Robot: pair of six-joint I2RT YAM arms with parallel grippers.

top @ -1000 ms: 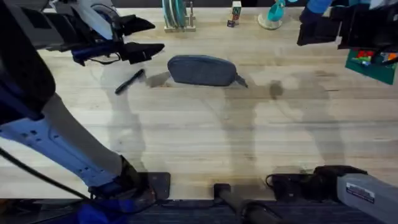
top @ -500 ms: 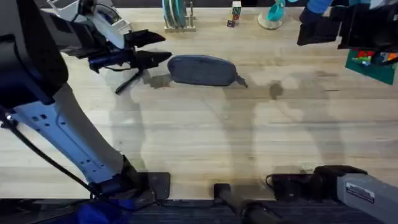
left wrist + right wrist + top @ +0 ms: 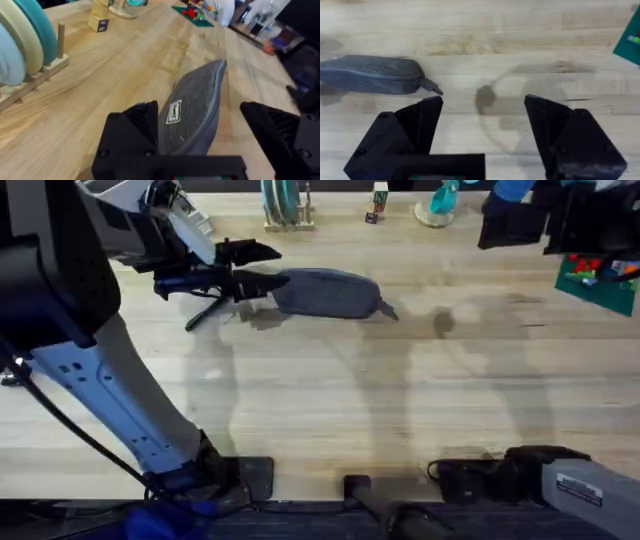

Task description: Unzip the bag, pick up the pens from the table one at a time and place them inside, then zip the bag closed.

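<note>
The blue-grey bag [image 3: 325, 293] lies zipped at the far middle of the table [image 3: 330, 400], its dark pull tab [image 3: 388, 311] at its right end. My left gripper [image 3: 262, 268] is open at the bag's left end, one finger on each side of that end. In the left wrist view the bag [image 3: 195, 110] runs away between the black fingers [image 3: 135, 130]. The slim black pen [image 3: 205, 313] lies just left of the bag, partly under the left gripper. My right gripper [image 3: 484, 102] hangs open high over the table, right of the bag [image 3: 370, 75] and its pull tab [image 3: 432, 88].
A wooden rack with plates [image 3: 283, 205], a small block [image 3: 378, 202] and a teal object [image 3: 440, 205] stand along the far edge. A green mat with toys [image 3: 600, 280] lies at the far right. The near half of the table is bare wood.
My left gripper has moved right, from beside the pen to the bag's left end. The bag, the pen and the right arm have not moved.
</note>
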